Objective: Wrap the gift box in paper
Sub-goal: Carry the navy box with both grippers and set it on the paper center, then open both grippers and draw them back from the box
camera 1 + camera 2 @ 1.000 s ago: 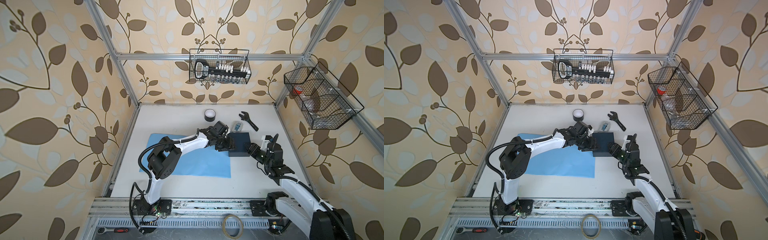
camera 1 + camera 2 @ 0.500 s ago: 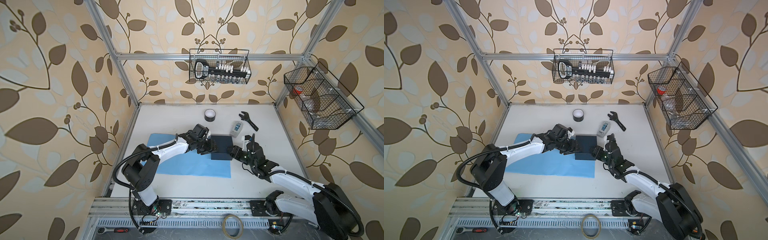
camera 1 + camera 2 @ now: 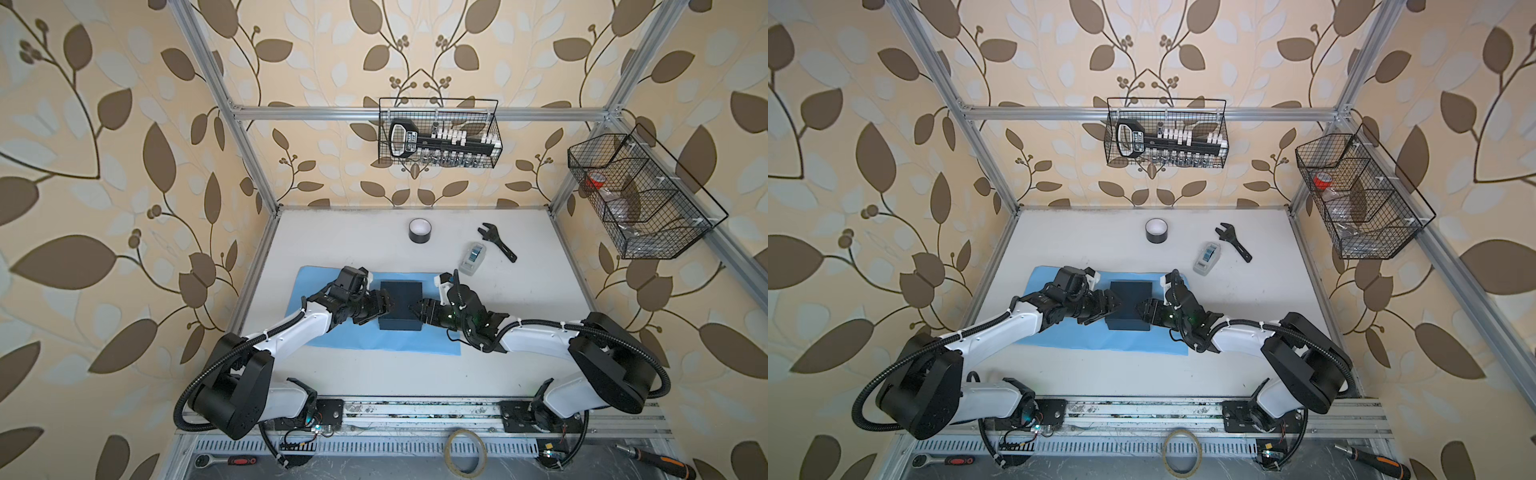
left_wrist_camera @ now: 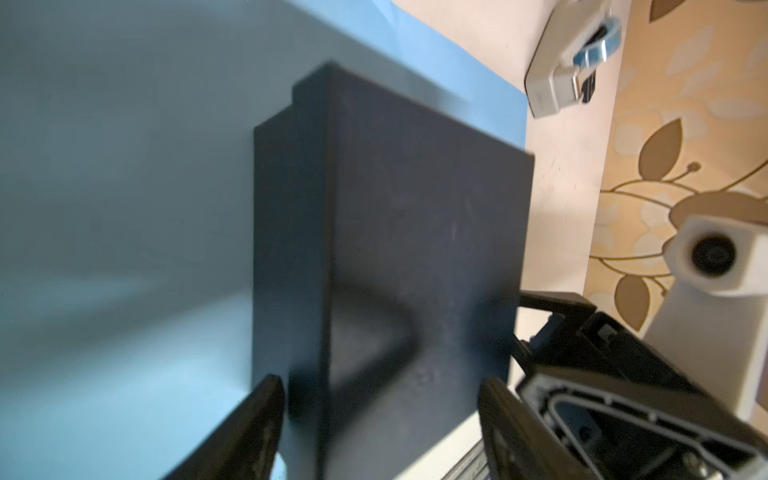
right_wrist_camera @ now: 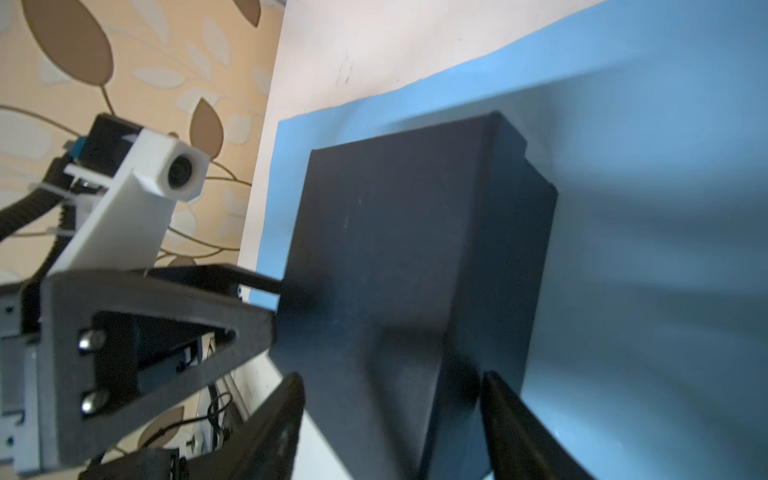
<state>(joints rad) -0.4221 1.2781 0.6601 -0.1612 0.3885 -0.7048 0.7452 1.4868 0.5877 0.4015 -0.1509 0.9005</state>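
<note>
**Box shifted onto the sheet, both grippers spread**

In both top views the gift box point(image 3: 401, 304) has moved left since a second ago. It was beyond the right edge of the paper point(image 3: 374, 345) and now lies flat near the paper's middle. The left gripper point(image 3: 385, 306) sits at its left edge and the right gripper point(image 3: 415, 311) at its right edge. Beyond the box, clear of both arms, lie a black tape roll point(image 3: 419, 231), a clear-grey plastic case point(image 3: 472, 258) and a wrench point(image 3: 497, 246).

In the left wrist view the fingers point(image 4: 266, 415) stand apart astride the box edge, not pinching.

The right wrist view shows the same for the right gripper.

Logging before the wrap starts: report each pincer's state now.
Left pincer: open, jaws astride one edge of the gift box.
Right pincer: open, jaws astride the opposite edge.
</note>
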